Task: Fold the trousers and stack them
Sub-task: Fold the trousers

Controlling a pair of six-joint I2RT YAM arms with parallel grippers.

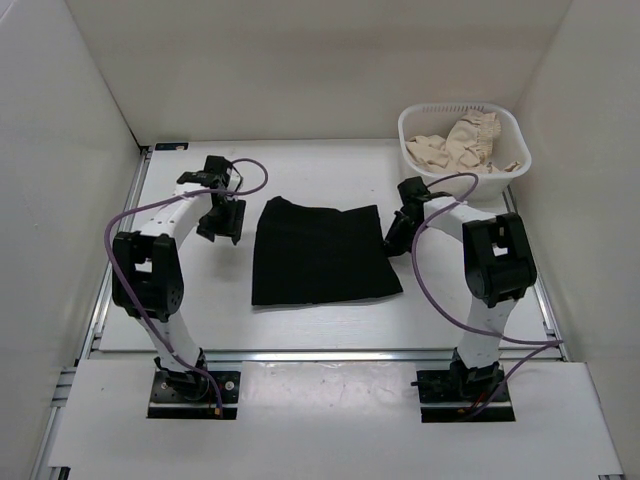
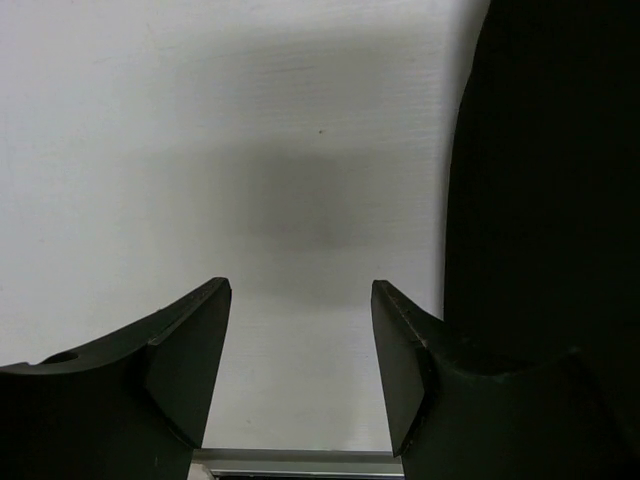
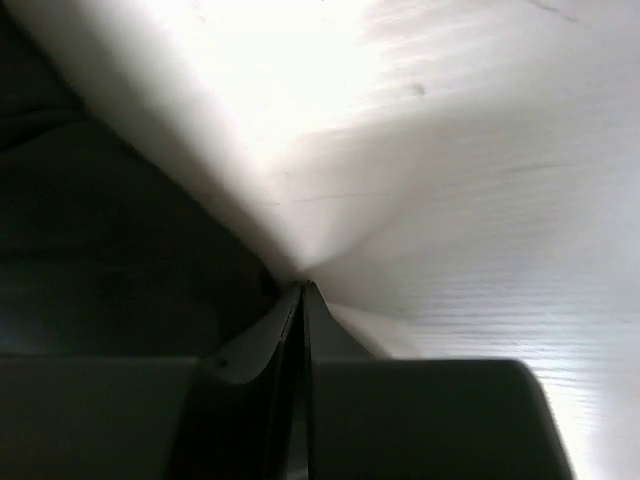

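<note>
We find the folded black soft-fabric trousers (image 1: 320, 255) lying flat; left gripper (image 2: 300, 292) parted beside them, right gripper (image 3: 303, 290) closed at their edge.

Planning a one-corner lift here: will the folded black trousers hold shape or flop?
Probably flop: the trousers lie flat in soft layers with a wavy far edge. Being thin cloth, likely light. A push may bunch rather than slide them.

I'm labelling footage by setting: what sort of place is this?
Probably a lab robot test cell: plain white walls box in the table, a left arm and right arm are bolted at its near edge, with black trousers and a white basket of cream garments.
</note>
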